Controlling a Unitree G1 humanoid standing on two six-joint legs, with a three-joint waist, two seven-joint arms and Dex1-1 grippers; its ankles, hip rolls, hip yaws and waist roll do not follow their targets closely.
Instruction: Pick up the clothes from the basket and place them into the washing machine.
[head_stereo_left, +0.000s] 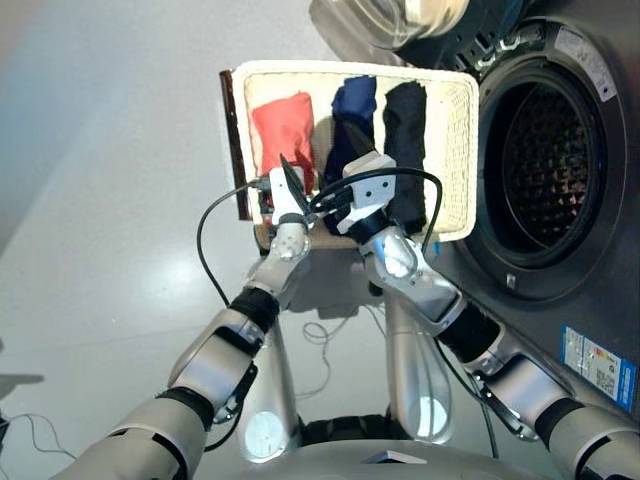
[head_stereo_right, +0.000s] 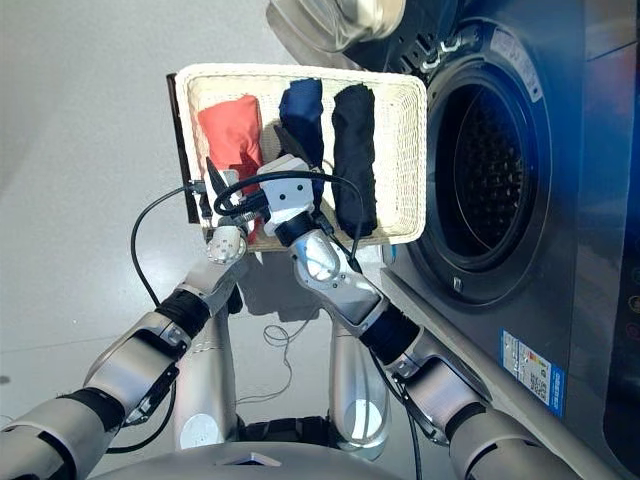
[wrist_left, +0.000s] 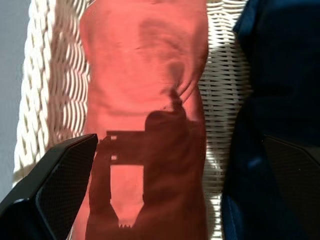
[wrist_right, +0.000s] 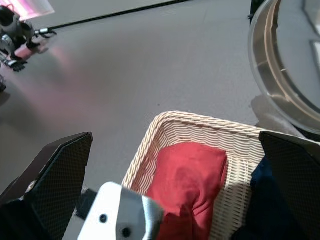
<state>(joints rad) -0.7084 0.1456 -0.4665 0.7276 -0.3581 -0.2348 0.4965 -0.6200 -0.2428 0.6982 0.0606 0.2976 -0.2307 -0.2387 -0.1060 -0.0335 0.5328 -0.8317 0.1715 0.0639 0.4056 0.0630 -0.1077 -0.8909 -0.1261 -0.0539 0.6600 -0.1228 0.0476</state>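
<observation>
The cream wicker basket (head_stereo_left: 455, 150) holds three clothes side by side: coral-red (head_stereo_left: 283, 130), navy blue (head_stereo_left: 352, 105) and black (head_stereo_left: 405, 140). My left gripper (head_stereo_left: 290, 180) hovers open over the near end of the coral-red bundle (wrist_left: 145, 65); one finger (wrist_left: 50, 190) is over the wicker, the other (wrist_left: 295, 185) over the navy bundle. My right gripper (head_stereo_left: 350, 145) is open above the navy bundle, holding nothing, its fingers (wrist_right: 55, 185) spread wide. The washing machine (head_stereo_left: 590, 250) stands right of the basket, drum (head_stereo_left: 545, 140) open.
The round glass door (head_stereo_left: 385, 20) is swung open beyond the basket's far edge. A dark brown strip (head_stereo_left: 232, 140) runs along the basket's left side. Black cables (head_stereo_left: 205, 250) loop from both wrists. Grey floor (head_stereo_left: 100, 200) lies to the left, with some equipment (wrist_right: 15, 35) far off.
</observation>
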